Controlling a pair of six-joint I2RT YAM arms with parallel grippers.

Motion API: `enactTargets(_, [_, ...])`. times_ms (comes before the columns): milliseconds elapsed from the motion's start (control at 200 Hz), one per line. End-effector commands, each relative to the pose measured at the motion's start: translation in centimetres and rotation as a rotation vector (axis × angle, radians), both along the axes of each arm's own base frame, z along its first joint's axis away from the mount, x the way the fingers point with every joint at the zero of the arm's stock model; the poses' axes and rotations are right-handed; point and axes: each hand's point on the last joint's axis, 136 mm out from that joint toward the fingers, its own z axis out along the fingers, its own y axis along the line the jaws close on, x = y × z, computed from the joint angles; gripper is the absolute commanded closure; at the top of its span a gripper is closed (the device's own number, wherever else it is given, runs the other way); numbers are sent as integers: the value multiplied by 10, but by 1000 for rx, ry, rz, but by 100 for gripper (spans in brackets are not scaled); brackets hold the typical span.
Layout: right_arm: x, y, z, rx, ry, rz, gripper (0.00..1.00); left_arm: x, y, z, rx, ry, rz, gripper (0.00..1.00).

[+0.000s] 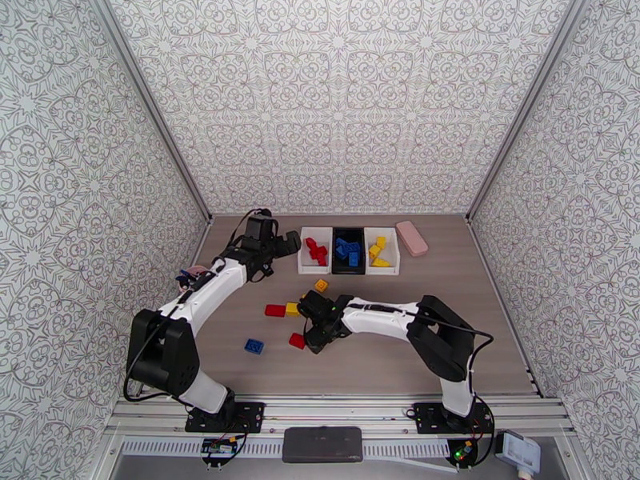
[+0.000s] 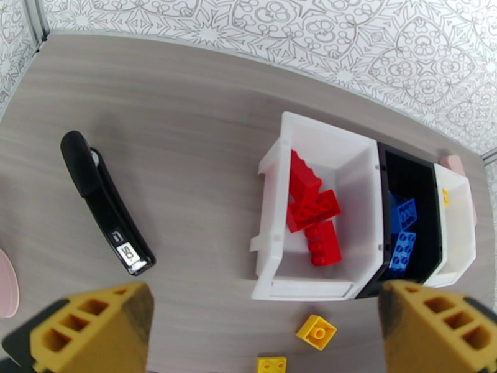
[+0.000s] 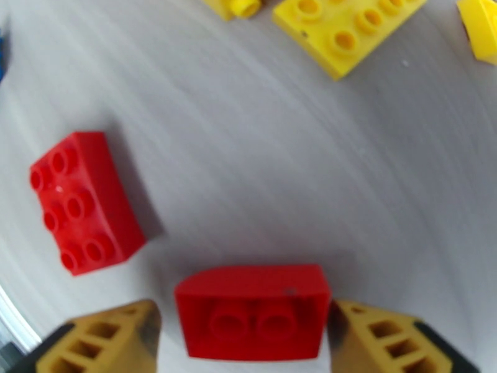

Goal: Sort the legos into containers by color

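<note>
Three containers stand in a row at the back: a white tray point(image 1: 303, 251) point(image 2: 273, 200) with red legos, a black tray point(image 1: 334, 251) point(image 2: 428, 244) with blue ones, and a white tray point(image 1: 394, 251) point(image 2: 460, 231) with yellow ones. My left gripper point(image 1: 282, 248) point(image 2: 261, 296) hangs open just left of the red tray, holding nothing. My right gripper point(image 1: 306, 336) point(image 3: 245, 318) is down at the table with its fingers closed in on both sides of a red lego point(image 1: 297, 340) point(image 3: 251, 318). Loose on the table are two red legos point(image 1: 275, 310) point(image 3: 84, 200), yellow legos point(image 1: 293, 308) point(image 1: 321, 286) point(image 3: 348, 29) and a blue lego point(image 1: 254, 346).
A pink rounded block point(image 1: 412, 238) lies right of the trays. A black bar point(image 2: 105, 206) lies on the table left of the red tray. A pink cup point(image 1: 192, 274) sits beside the left arm. Patterned walls close in the table on three sides.
</note>
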Motion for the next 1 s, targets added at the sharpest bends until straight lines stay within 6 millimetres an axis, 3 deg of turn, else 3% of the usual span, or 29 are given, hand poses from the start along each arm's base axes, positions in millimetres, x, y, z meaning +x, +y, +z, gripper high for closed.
enactTargets(0, [9, 1, 2, -16, -23, -31, 33, -4, 1, 8, -25, -19, 0, 0])
enactTargets(475, [15, 5, 8, 21, -45, -58, 53, -10, 5, 14, -17, -40, 12, 0])
enactTargets(705, [31, -4, 40, 154, -83, -148, 56, -23, 6, 18, -17, -69, 7, 0])
enactTargets(995, [85, -36, 93, 274, -200, -283, 57, -65, -4, 18, -21, -200, -102, 0])
